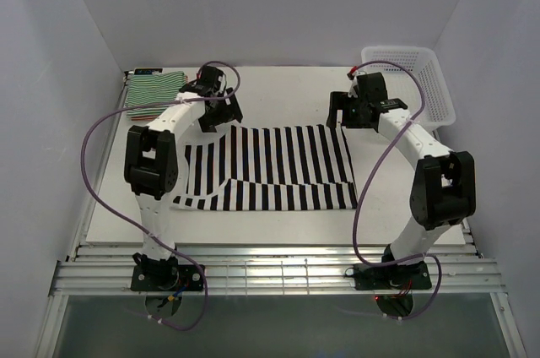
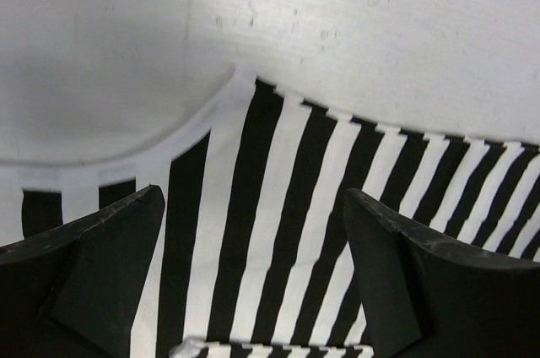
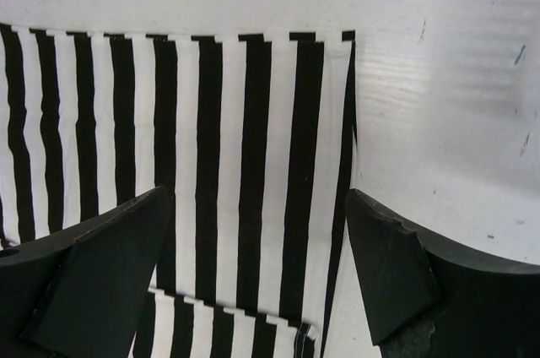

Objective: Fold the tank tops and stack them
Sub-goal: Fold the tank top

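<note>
The black-and-white tank top (image 1: 270, 168) lies flat in the middle of the table, its near part folded up over itself. My left gripper (image 1: 213, 117) hangs open over its far left corner; the left wrist view shows the curved armhole edge (image 2: 202, 126) and stripes between the empty fingers (image 2: 110, 265). My right gripper (image 1: 350, 115) hangs open over its far right corner (image 3: 342, 41), fingers (image 3: 388, 265) empty. A green-and-white tank top (image 1: 156, 88) lies folded at the far left, with red-and-white stripes showing at its edge (image 1: 139, 111).
A white lattice basket (image 1: 418, 79) stands at the far right corner. White walls close in the table on three sides. A slatted rail (image 1: 270, 272) runs along the near edge by the arm bases.
</note>
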Controlling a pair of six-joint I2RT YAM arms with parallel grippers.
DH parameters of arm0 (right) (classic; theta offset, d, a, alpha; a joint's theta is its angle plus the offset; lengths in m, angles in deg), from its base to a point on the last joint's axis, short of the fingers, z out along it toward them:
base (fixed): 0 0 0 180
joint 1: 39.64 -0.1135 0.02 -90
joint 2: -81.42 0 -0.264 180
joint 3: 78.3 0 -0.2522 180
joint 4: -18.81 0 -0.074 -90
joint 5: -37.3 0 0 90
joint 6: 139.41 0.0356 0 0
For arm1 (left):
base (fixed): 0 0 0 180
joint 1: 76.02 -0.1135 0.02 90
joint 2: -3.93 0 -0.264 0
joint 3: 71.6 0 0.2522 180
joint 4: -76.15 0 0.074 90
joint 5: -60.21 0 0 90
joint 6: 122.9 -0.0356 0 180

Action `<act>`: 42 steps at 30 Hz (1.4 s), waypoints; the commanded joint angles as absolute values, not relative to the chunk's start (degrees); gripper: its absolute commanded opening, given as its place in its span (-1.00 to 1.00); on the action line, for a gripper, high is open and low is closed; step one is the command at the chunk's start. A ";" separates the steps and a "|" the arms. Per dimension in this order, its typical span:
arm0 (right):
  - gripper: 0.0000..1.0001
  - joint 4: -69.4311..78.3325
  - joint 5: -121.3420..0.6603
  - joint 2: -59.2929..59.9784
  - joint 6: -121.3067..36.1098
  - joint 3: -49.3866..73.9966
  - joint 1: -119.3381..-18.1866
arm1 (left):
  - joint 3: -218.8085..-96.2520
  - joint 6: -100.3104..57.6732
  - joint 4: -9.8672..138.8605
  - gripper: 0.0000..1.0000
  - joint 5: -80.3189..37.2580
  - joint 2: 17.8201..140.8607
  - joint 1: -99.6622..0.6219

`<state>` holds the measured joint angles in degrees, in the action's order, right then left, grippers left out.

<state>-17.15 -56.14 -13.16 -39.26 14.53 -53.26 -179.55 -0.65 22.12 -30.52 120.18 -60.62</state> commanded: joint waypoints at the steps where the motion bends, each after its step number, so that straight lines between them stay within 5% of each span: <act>1: 0.80 -15.61 -54.46 -16.92 -40.71 8.76 -53.61 | -186.25 -4.85 22.40 0.96 -32.43 123.37 -61.08; 3: 0.80 -15.52 -54.20 -19.82 -40.62 6.22 -53.52 | -188.97 -5.30 22.49 0.96 -32.78 126.17 -61.17; 12: 0.80 -14.20 -52.96 -25.98 -40.10 2.34 -53.52 | -192.15 -6.71 22.31 0.29 -32.78 132.34 -61.34; 30: 0.80 -14.20 -50.15 -31.60 -40.71 -0.56 -53.61 | -190.74 -6.18 23.90 -0.30 -33.13 135.24 -61.34; 34: 0.80 -14.29 -49.71 -32.74 -40.80 -1.97 -53.52 | -190.65 -6.36 24.16 -0.76 -32.08 135.33 -61.34; 35: 0.80 -14.20 -49.62 -33.09 -40.89 -2.15 -53.52 | -190.57 -6.53 24.33 -1.00 -31.99 135.33 -61.34; 42: 0.82 -13.85 -47.70 -36.17 -39.84 -5.75 -53.52 | -187.50 -7.85 27.66 -1.00 -31.02 133.06 -61.34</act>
<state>-15.62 -49.83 -34.95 -39.98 -1.97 -53.26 -190.07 -6.81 25.25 -31.79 134.76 -61.19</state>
